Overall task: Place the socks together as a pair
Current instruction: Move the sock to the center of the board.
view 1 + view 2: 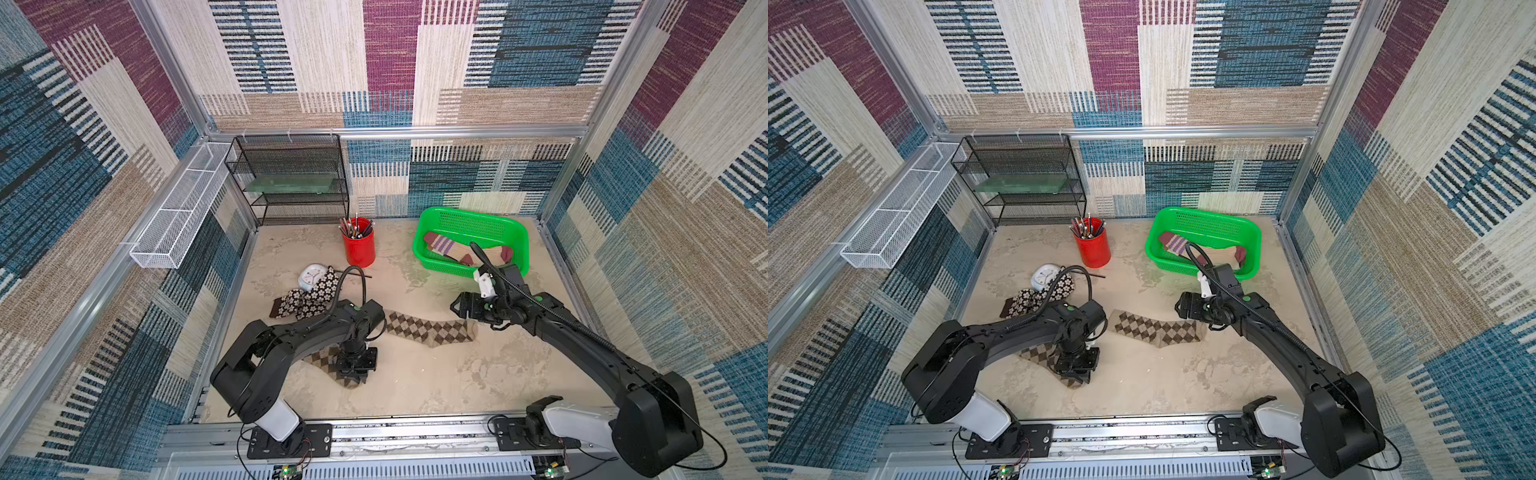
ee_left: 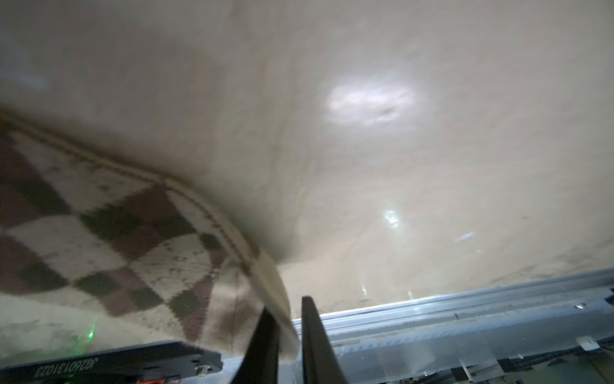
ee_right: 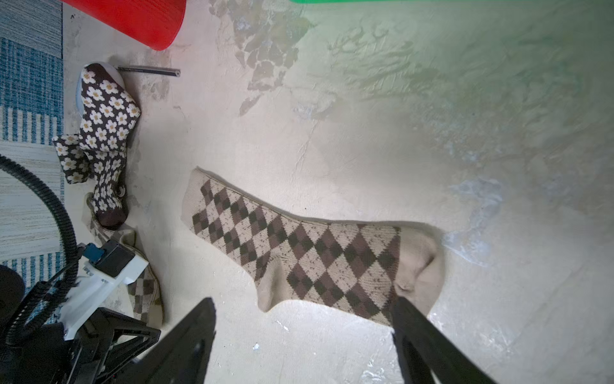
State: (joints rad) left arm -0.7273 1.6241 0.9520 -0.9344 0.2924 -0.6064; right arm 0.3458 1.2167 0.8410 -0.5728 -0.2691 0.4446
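One brown-tan argyle sock point(image 1: 432, 330) point(image 3: 315, 252) lies flat in the middle of the table. A second argyle sock point(image 1: 322, 361) point(image 2: 116, 232) lies to its left, partly under my left arm. My left gripper point(image 1: 353, 376) point(image 2: 287, 306) points down at it, shut on the sock's plain beige end, with fabric pinched between the fingers. My right gripper point(image 1: 455, 305) point(image 3: 303, 301) hovers open beside the flat sock's toe end, with nothing between its fingers. Two dark brown flowered socks point(image 1: 307, 297) point(image 3: 103, 133) lie bunched at the left. Striped socks with maroon toes point(image 1: 446, 249) lie in the green basket point(image 1: 473, 216).
A red cup of pencils point(image 1: 359, 247) stands at the back centre, with a loose pencil point(image 3: 149, 70) nearby. A white alarm clock point(image 1: 311, 276) sits behind the flowered socks. A black mesh shelf point(image 1: 291, 178) and a white wire tray point(image 1: 183, 208) line the back left.
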